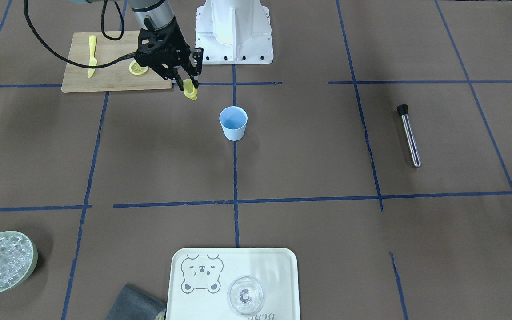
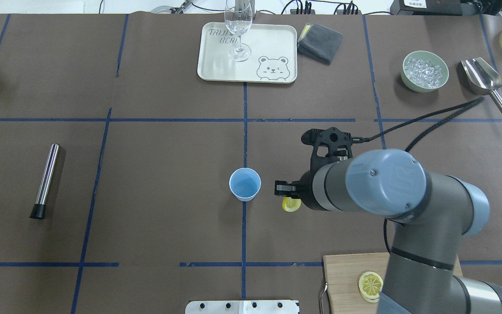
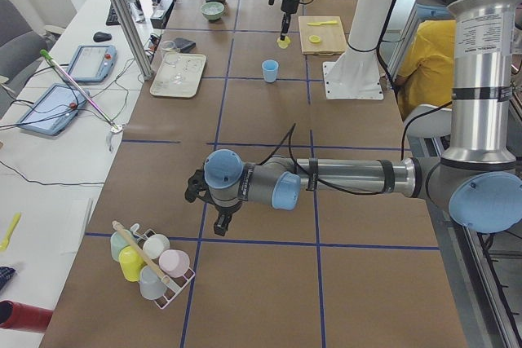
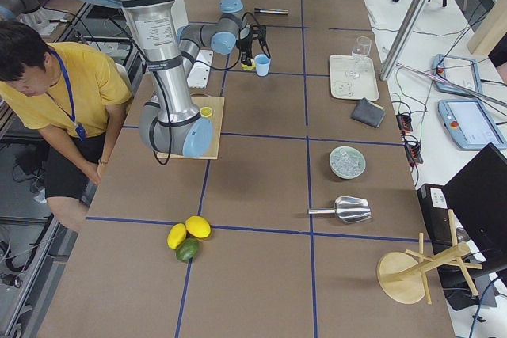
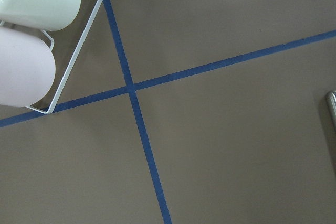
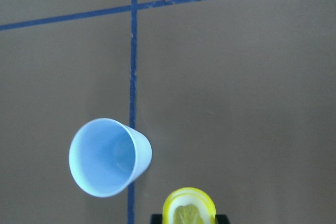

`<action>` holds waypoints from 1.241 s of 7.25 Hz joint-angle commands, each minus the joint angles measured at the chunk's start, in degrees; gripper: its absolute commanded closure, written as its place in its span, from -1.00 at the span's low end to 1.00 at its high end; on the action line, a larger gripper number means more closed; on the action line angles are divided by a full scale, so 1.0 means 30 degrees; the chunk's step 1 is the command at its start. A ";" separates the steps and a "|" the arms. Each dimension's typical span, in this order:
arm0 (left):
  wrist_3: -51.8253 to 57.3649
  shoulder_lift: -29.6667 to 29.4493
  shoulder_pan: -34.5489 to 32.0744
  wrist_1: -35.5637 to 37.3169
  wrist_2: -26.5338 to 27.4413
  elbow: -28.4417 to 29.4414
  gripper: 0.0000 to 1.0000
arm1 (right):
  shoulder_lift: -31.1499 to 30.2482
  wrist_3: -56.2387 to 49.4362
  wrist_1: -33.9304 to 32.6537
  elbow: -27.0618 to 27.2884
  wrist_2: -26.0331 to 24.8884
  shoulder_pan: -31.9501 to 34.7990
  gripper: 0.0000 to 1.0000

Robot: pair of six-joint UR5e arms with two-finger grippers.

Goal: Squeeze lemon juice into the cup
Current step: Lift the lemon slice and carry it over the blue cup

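**Lemon pinched in right hand, not yet over cup**

The slice hangs from the fingertips w/ most of its face free below them. That probably leaves the flesh clear to drip once it is pressed.

The cup stands upright, mouth open, beside the hand and lower. It isn't under the slice, so any squeeze now would likely wet the worktop.

The 2nd slice lies on the board behind the hand – a spare, I'd guess.

Pose: the right arm reaches out roughly level, wrist bent so the hand points straight down, fingers clenched on the slice. It hangs above the worktop, seemingly high enough to pass the cup's rim.

The left hand hangs higher than the right, far from the cup and near a rack of cups. Can't tell if it's clenched or released.
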 commanded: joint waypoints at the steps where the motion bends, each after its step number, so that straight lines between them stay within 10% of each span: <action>1: 0.0000 0.0102 -0.0006 0.0001 -0.0004 -0.0067 -1.00 | 0.2997 0.0568 0.0096 -0.3012 0.0363 0.0772 0.15; 9: -0.0029 0.0102 -0.0006 0.0001 -0.0033 -0.0213 -1.00 | 0.4239 0.0836 0.1065 -0.5605 0.0480 0.0480 -0.10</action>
